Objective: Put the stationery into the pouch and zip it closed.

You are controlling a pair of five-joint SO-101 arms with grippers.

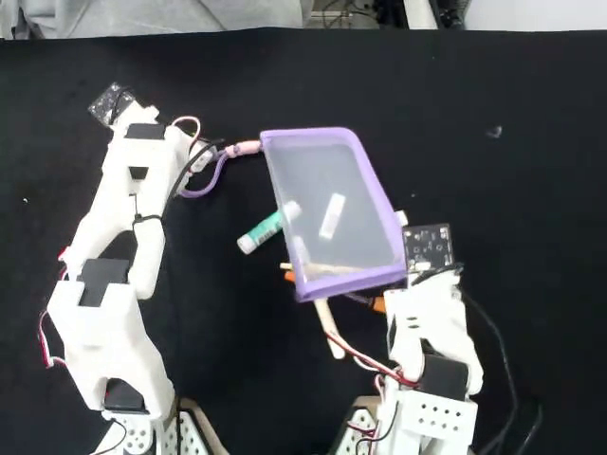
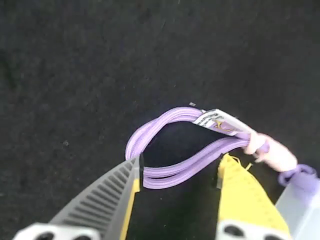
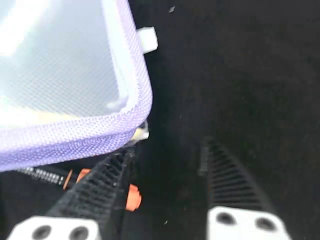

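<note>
Left wrist view: left gripper (image 2: 180,164) spread wide, loop (image 2: 150,131) between its jaws.
Meanwhile the right gripper (image 3: 167,157) gapes too, pouch (image 3: 75,134) corner beside it.

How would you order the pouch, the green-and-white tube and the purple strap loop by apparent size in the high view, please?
Largest: pouch.
Then the green-and-white tube and the purple strap loop, which look about alike, so I leave them unranked.

Black tbl cloth (image 1: 531,114), maybe grey fabric (image 1: 142,14) behind.

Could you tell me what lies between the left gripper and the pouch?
Between left gripper and pouch: a purple cord loop and pink pull, per the left wrist view.
</note>
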